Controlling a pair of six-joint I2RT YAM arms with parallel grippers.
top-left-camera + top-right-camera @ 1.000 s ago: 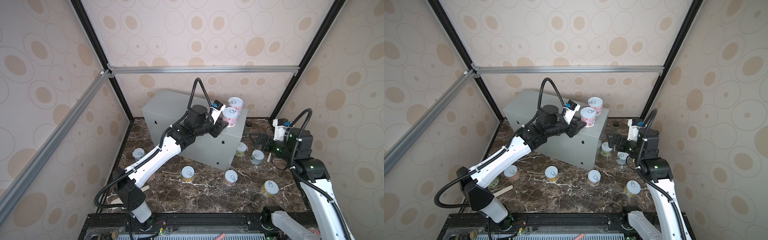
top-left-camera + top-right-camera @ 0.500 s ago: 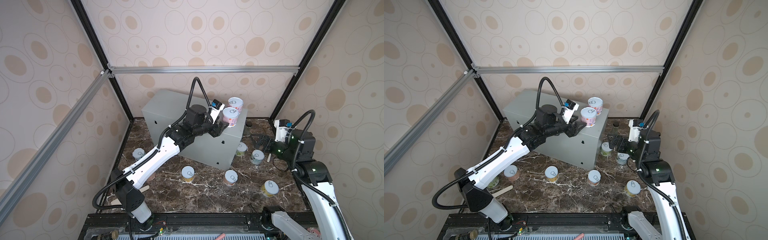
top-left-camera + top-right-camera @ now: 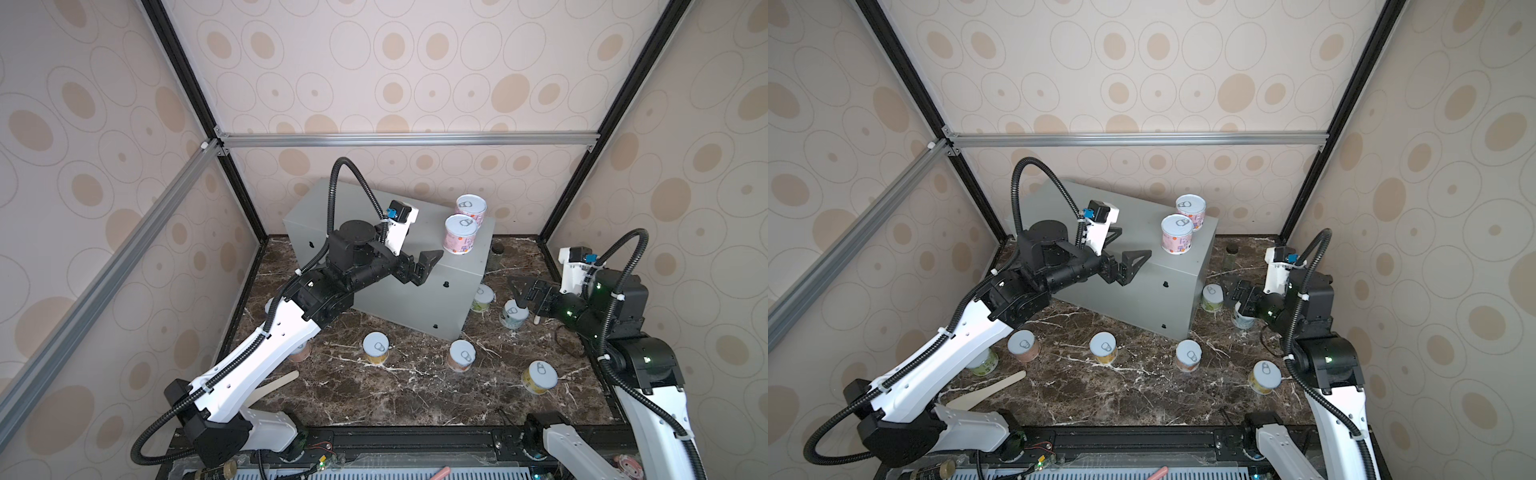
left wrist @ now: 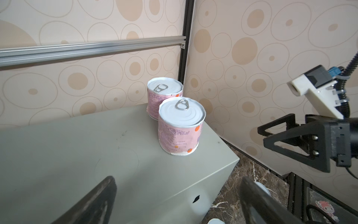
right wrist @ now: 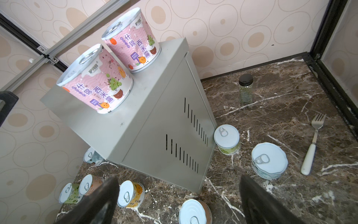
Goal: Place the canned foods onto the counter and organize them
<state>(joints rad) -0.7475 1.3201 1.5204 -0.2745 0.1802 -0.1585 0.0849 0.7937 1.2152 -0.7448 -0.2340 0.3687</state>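
Two pink cans stand close together on the right end of the grey counter (image 3: pixel 365 226), the nearer one (image 3: pixel 460 235) (image 4: pixel 181 127) in front of the farther one (image 3: pixel 471 209) (image 4: pixel 164 93). My left gripper (image 3: pixel 1136 242) (image 4: pixel 178 194) is open and empty over the counter top, a short way left of the nearer can. Several more cans stand on the marble floor, among them a yellow one (image 3: pixel 376 347), a brown one (image 3: pixel 461 355), a green one (image 5: pixel 227 138) and a teal one (image 5: pixel 269 160). My right gripper (image 3: pixel 515 293) (image 5: pixel 178 194) hangs open and empty above the floor by the teal can.
A small dark-lidded glass jar (image 5: pixel 245 88) stands behind the counter's right end. A fork (image 5: pixel 311 147) lies near the right wall. A wooden spatula (image 3: pixel 988 392) lies at the front left. Black frame posts and patterned walls close in the marble floor.
My left gripper has opened, let go of the nearer pink can and drawn back to the left; the can stays on the counter. My right gripper has shifted slightly right.
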